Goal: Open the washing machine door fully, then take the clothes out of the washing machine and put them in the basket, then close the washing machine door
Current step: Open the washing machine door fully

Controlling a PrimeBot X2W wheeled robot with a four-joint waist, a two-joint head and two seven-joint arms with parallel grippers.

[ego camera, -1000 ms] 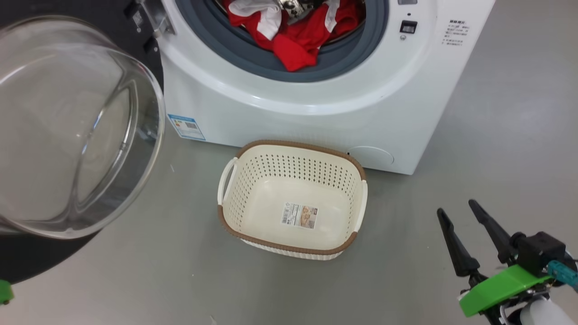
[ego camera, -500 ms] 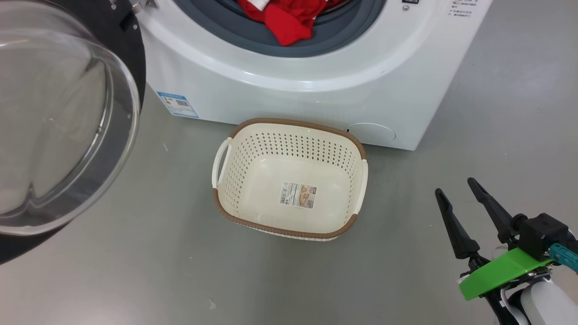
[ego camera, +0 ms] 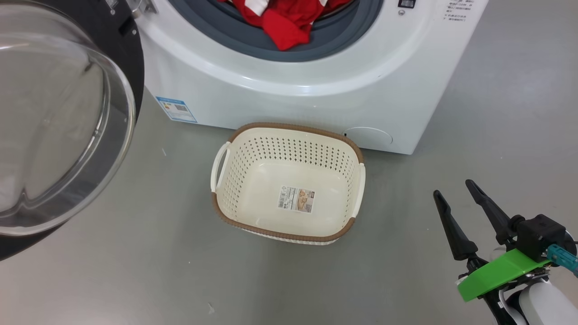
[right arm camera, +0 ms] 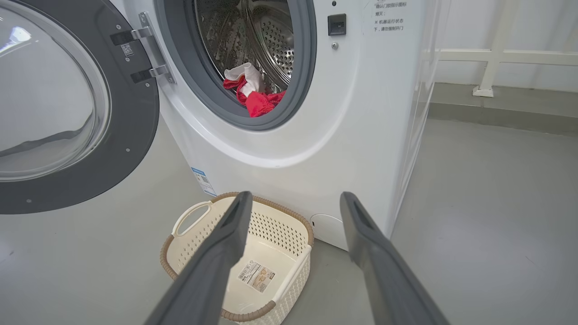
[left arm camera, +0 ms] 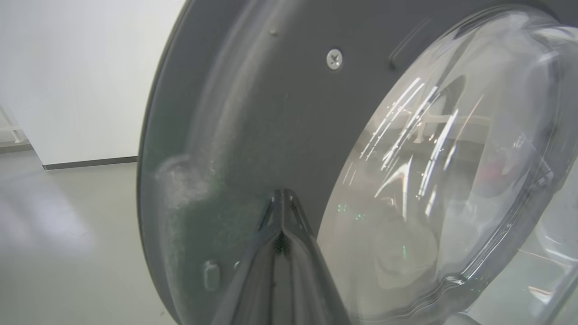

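The white washing machine (ego camera: 298,97) (right arm camera: 361,117) stands with its door (ego camera: 58,117) (right arm camera: 67,113) swung wide to the left, glass bowl facing me. Red and white clothes (ego camera: 282,20) (right arm camera: 253,92) lie at the drum's mouth, spilling over the grey rubber ring. On the floor in front sits the cream basket (ego camera: 352,189) (right arm camera: 180,253), holding nothing but its sticker. My right gripper (ego camera: 451,189) (right arm camera: 293,198) hovers open to the right of the basket. My left gripper (left arm camera: 281,198) is shut, its tips close against the door's dark inner rim (left arm camera: 253,113).
Grey floor (ego camera: 180,280) spreads all around the basket and machine. A white wall with a dark skirting (left arm camera: 90,162) stands beyond the door. White railing (right arm camera: 496,54) runs behind the machine on the right.
The head camera tipped down and then slightly back, so the whole picture shifted. The right gripper keeps its open pose at the lower right.
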